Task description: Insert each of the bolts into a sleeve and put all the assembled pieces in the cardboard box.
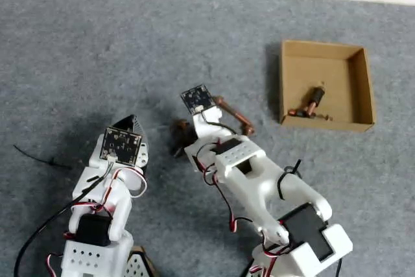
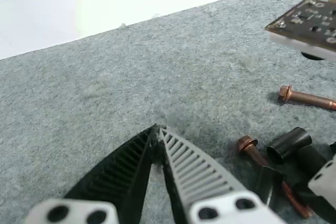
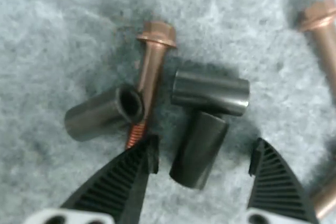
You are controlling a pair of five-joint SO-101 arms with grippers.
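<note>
My right gripper (image 3: 205, 156) is open and hangs low over a small pile of parts, its fingertips on either side of one dark sleeve (image 3: 199, 148). A second sleeve (image 3: 210, 93) lies crosswise just beyond, touching it. A third sleeve (image 3: 105, 113) rests against a copper bolt (image 3: 152, 77). More bolts (image 3: 323, 30) lie at the edge of the pile. In the high view the pile (image 1: 180, 135) sits mid-table with a bolt (image 1: 233, 115) beside it. My left gripper (image 2: 157, 129) is shut and empty, left of the pile. The cardboard box (image 1: 360, 89) holds two assembled pieces (image 1: 314, 100).
Grey felt covers the table (image 1: 97, 50). A black cable tie (image 1: 39, 157) lies at the left. The right arm's wrist board (image 2: 310, 24) shows above two bolts (image 2: 307, 98) and a sleeve (image 2: 289, 144) in the left wrist view.
</note>
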